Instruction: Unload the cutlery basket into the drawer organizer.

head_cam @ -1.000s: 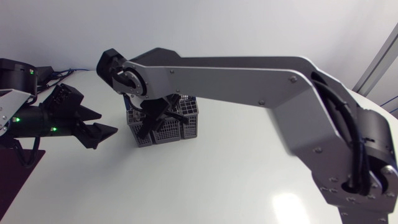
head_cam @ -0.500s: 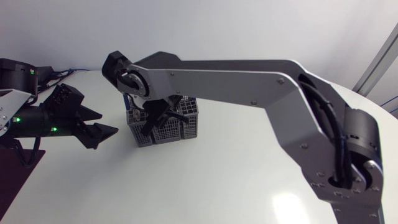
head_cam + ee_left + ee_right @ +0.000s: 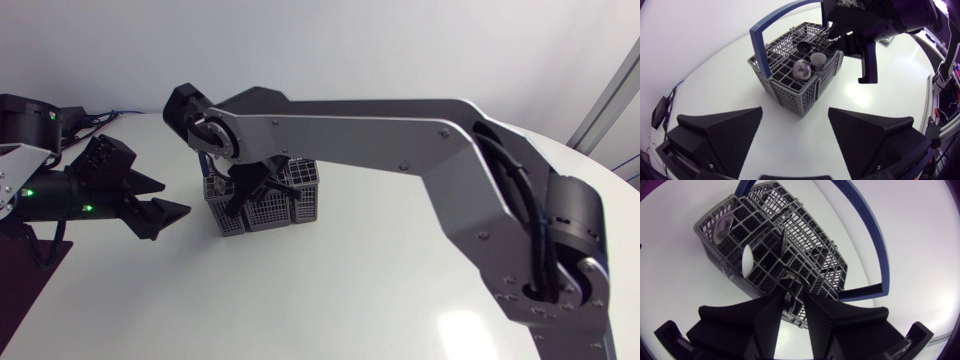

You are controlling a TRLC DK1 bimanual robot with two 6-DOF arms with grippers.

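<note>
The grey cutlery basket (image 3: 268, 203) with its blue handle (image 3: 771, 22) stands on the white table. Spoon bowls (image 3: 802, 70) stick up out of its cells. My right arm reaches across from the right, and its gripper (image 3: 238, 190) is just over the basket's middle part. In the right wrist view the fingers (image 3: 767, 322) are still partly open at the tip of a metal cutlery piece (image 3: 789, 299); a pale spoon (image 3: 746, 260) stands just ahead. My left gripper (image 3: 175, 198) hovers left of the basket, open and empty.
A dark flat mat (image 3: 25, 290) lies at the table's left front corner, under my left arm. Bare white tabletop (image 3: 350, 290) stretches in front of and to the right of the basket.
My right arm has shifted slightly over the basket, and its fingers have drawn closer together near the cutlery piece. The left arm has stayed still.
</note>
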